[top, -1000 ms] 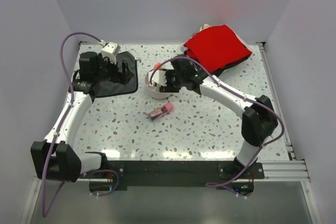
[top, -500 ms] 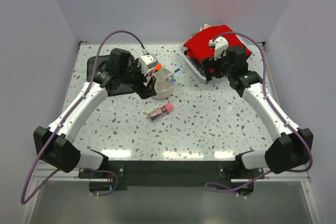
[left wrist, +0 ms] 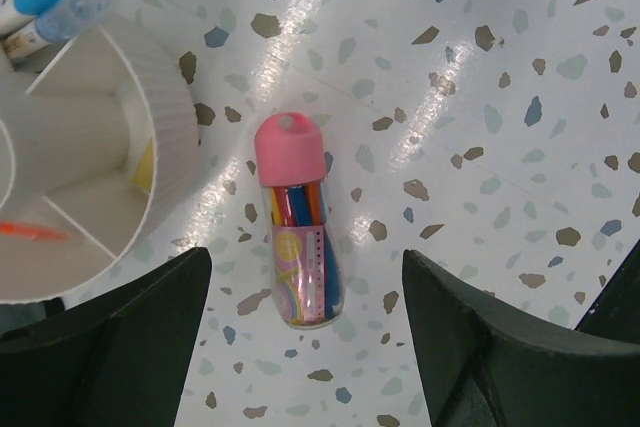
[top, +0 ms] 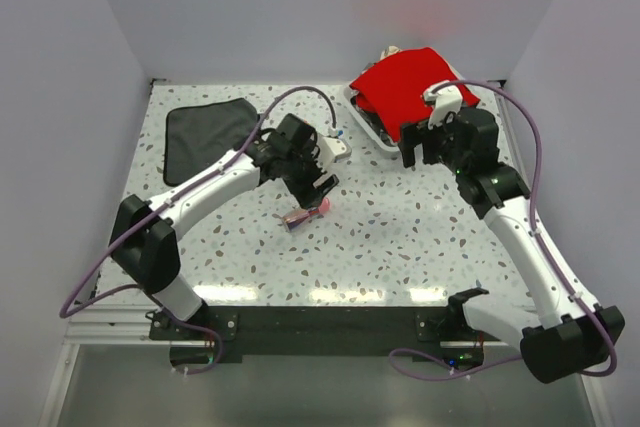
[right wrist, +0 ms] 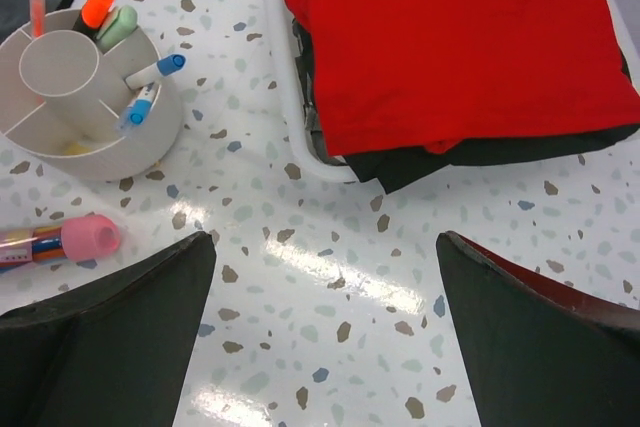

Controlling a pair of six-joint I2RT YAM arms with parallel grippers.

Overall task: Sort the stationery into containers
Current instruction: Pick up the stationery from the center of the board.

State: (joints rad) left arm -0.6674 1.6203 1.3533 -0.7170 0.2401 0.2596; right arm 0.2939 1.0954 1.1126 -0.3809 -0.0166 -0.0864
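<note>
A fat pink-capped stick (left wrist: 297, 247) full of coloured leads lies on the speckled table, right beside the round off-white divided bowl (left wrist: 170, 147). My left gripper (left wrist: 305, 347) hangs open directly above the stick's lower end, one finger on each side, not touching it. From above, the left gripper (top: 314, 195) covers most of the bowl. The bowl (right wrist: 110, 162) holds an orange highlighter (right wrist: 97, 4), a pale green highlighter (right wrist: 118, 27) and two blue-tipped pens (right wrist: 155, 72). My right gripper (right wrist: 325, 347) is open over bare table, holding nothing.
A white tray (right wrist: 300, 137) with a folded red cloth (right wrist: 460, 37) over dark cloth sits at the back right, just beyond the right gripper (top: 425, 152). A black cloth (top: 205, 137) lies flat at the back left.
The left arm has swung from the black cloth, past the bowl, to hover over the pink-capped stick. The right arm has withdrawn from the bowl to the right, beside the tray, jaws opened.
</note>
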